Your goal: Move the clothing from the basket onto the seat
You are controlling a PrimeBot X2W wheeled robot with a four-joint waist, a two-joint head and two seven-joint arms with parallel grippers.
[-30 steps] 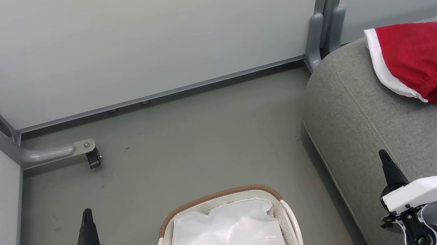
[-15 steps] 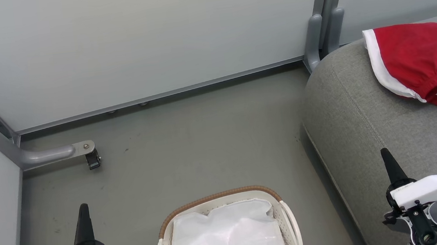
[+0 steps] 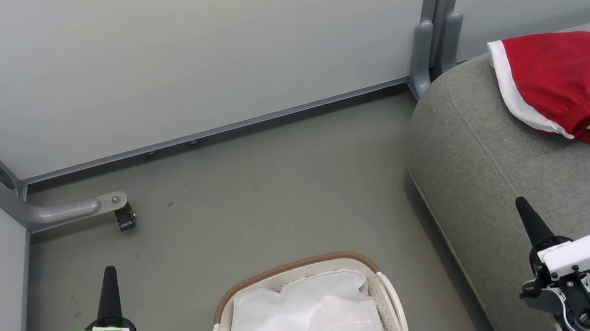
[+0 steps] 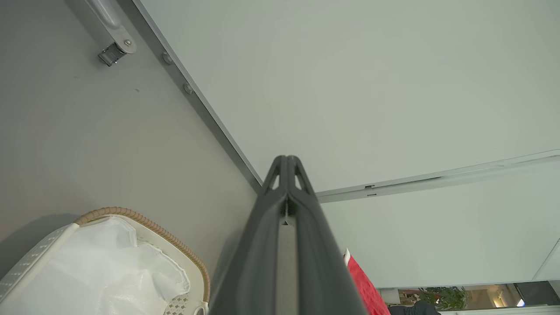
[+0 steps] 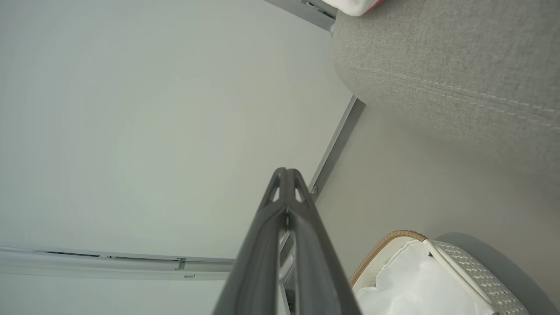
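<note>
red shorts (image 3: 574, 81) on grey sofa seat (image 3: 489, 165), right of basket (image 3: 295, 264); basket holds just white liner (image 3: 302, 325). left end effector (image 3: 109, 271) and right end effector (image 3: 521, 202), fingers together, empty, pulling back either side of basket. looks done.

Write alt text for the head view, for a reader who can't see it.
Red clothing lies on the grey seat at the right, while the white basket on the floor at bottom centre holds a white liner. The left gripper and right gripper are shut and empty at the lower corners.
</note>
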